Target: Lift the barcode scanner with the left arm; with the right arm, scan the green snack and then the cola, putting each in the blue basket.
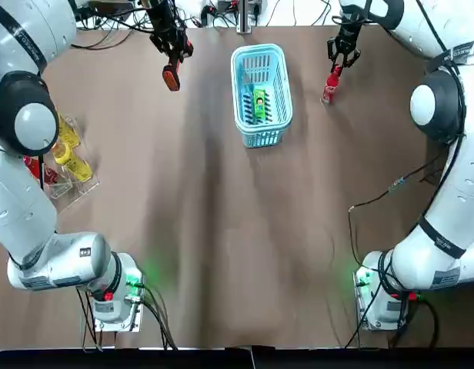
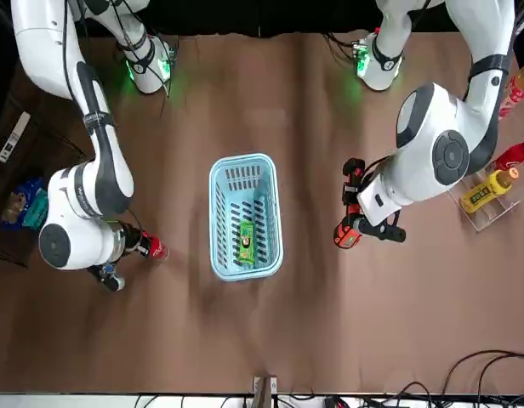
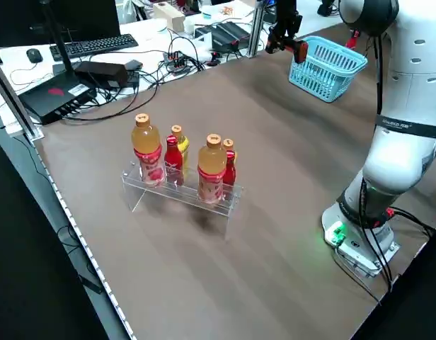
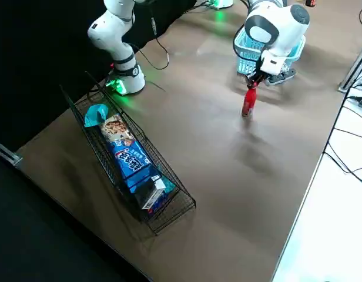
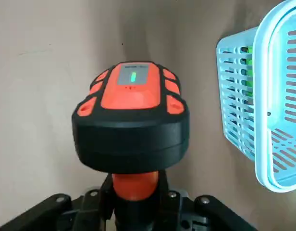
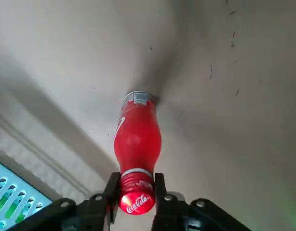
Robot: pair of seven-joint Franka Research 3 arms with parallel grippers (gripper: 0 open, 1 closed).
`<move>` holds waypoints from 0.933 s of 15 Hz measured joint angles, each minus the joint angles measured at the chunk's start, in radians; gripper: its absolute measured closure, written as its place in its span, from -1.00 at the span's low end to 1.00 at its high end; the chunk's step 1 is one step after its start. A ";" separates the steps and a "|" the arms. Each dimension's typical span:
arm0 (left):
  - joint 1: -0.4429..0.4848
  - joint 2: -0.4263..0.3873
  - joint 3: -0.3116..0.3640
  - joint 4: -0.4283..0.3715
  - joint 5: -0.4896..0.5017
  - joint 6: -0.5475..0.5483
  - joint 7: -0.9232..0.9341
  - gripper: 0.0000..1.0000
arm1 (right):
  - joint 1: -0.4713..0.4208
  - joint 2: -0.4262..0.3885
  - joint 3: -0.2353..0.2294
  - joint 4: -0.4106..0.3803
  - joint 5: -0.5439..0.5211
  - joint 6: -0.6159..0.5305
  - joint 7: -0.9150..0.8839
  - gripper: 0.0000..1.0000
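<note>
My left gripper [image 1: 174, 55] is shut on the handle of the orange and black barcode scanner [image 1: 171, 76], held above the table left of the blue basket [image 1: 235, 77]. In the left wrist view the scanner's [image 5: 131, 120] head shows a green light. The green snack [image 1: 259, 104] lies inside the basket [image 2: 215, 212]. My right gripper [image 1: 341, 61] is shut on the cap of the red cola bottle [image 1: 330, 87], which hangs upright right of the basket; its fingers [image 6: 112, 188] clamp the cap. Whether the bottle's [image 4: 248, 101] base touches the table I cannot tell.
A clear rack of drink bottles [image 1: 68, 154] stands at the table's left edge, near the left arm. A wire basket with snack packs [image 4: 131, 158] sits off the right side. Cables [image 1: 114, 31] run along the far edge.
</note>
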 joint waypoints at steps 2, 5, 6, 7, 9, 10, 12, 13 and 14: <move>0.001 0.000 0.000 0.000 0.000 0.000 0.000 0.27 | 0.000 0.000 0.000 0.000 0.000 0.000 0.002 0.35; 0.003 0.000 0.001 0.000 0.000 0.000 0.000 0.27 | -0.001 0.000 0.000 0.000 0.000 0.000 0.000 0.35; 0.004 0.000 0.001 0.000 0.000 0.000 0.000 0.27 | -0.001 0.000 0.000 0.000 0.000 0.000 -0.012 0.35; 0.006 0.000 0.001 0.000 0.000 0.000 0.001 0.27 | -0.001 0.000 0.000 0.001 0.000 0.000 -0.041 0.35; 0.009 0.000 0.001 0.000 0.000 0.000 0.001 0.27 | -0.002 -0.001 0.012 0.005 0.000 0.001 -0.114 0.35; 0.009 0.000 0.001 0.000 0.000 0.000 0.001 0.27 | -0.004 -0.004 0.026 0.010 0.001 0.000 -0.163 0.35; 0.009 0.000 0.000 0.001 0.000 0.000 0.001 0.27 | -0.005 -0.025 0.050 0.024 0.031 -0.010 -0.304 0.35; 0.009 0.000 0.000 0.002 0.000 0.000 0.001 0.27 | -0.004 -0.041 0.056 0.030 0.064 -0.023 -0.387 0.35; 0.009 0.000 0.000 0.002 0.000 0.000 0.001 0.27 | -0.004 -0.060 0.060 0.033 0.088 -0.037 -0.465 0.35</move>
